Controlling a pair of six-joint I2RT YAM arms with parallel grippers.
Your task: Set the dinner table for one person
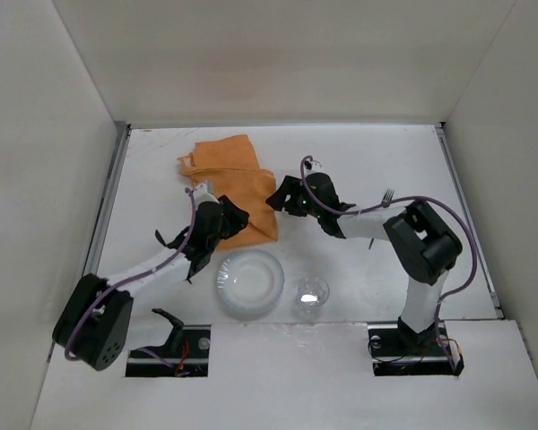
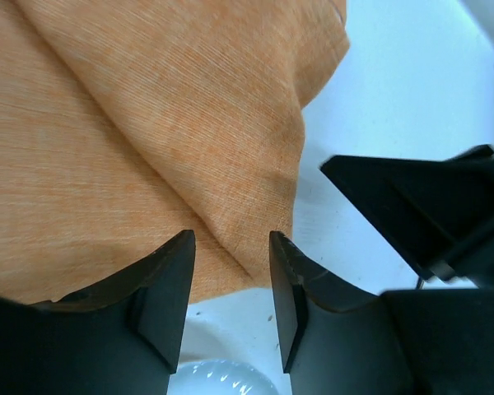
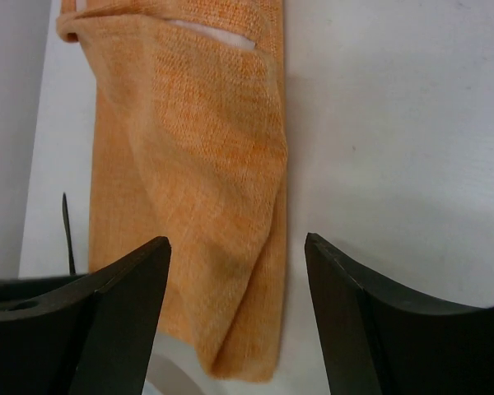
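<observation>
The dinner table (image 1: pixel 377 152) is a white tabletop between white walls. A crumpled orange cloth placemat (image 1: pixel 235 179) lies at its back left. My left gripper (image 1: pixel 237 218) is open over the placemat's near right corner (image 2: pixel 263 247), with the fold between its fingertips. My right gripper (image 1: pixel 281 197) is open wide just above the placemat's right edge (image 3: pixel 230 247), the cloth below the gap and nothing held. A white plate (image 1: pixel 249 283) and a clear glass (image 1: pixel 311 298) stand in front near the arms. A fork (image 1: pixel 388 194) lies under my right arm.
The right gripper's black fingers (image 2: pixel 420 206) show close by in the left wrist view. The plate's rim (image 2: pixel 218 380) lies just below the left fingers. White walls close the table on the left, back and right.
</observation>
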